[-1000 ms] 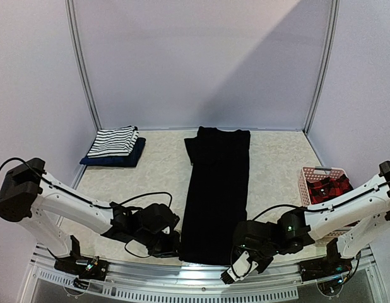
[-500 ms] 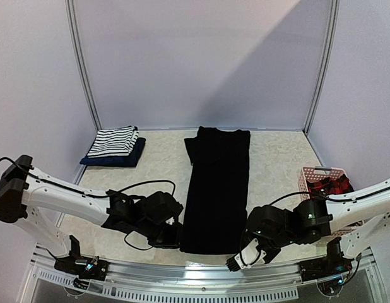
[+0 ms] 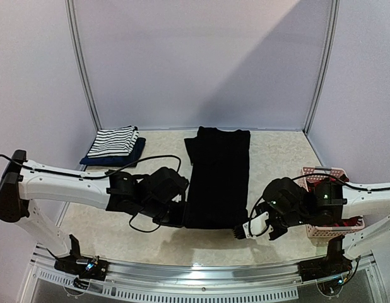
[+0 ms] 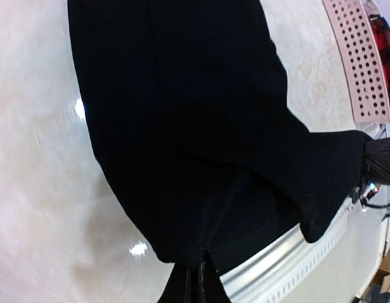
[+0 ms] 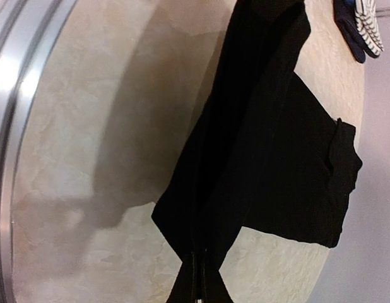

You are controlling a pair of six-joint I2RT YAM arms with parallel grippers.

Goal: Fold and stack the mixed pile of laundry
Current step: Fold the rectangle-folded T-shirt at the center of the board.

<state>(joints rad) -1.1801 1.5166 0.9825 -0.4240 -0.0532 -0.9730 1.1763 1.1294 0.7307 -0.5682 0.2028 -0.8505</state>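
Note:
The large black shirt (image 3: 218,173) lies as a long strip down the middle of the table. My left gripper (image 3: 180,219) is shut on its near left corner, and the black cloth (image 4: 182,139) fills the left wrist view. My right gripper (image 3: 243,230) is shut on its near right corner, where the cloth (image 5: 258,151) hangs lifted off the table. The near hem is raised and drawn back over the strip. The striped tank top (image 3: 113,141) rests folded on the navy piece (image 3: 116,160) at the far left. The plaid shirt (image 3: 329,189) sits in the basket.
The pink slotted basket (image 3: 313,173) stands at the right edge of the table, beside my right arm; it also shows in the left wrist view (image 4: 362,69). A metal rail (image 3: 195,268) runs along the near edge. Frame posts rise at both far corners.
Both grippers have moved away from the near edge toward the far side, carrying the shirt's near hem with them. The strip now looks shorter.

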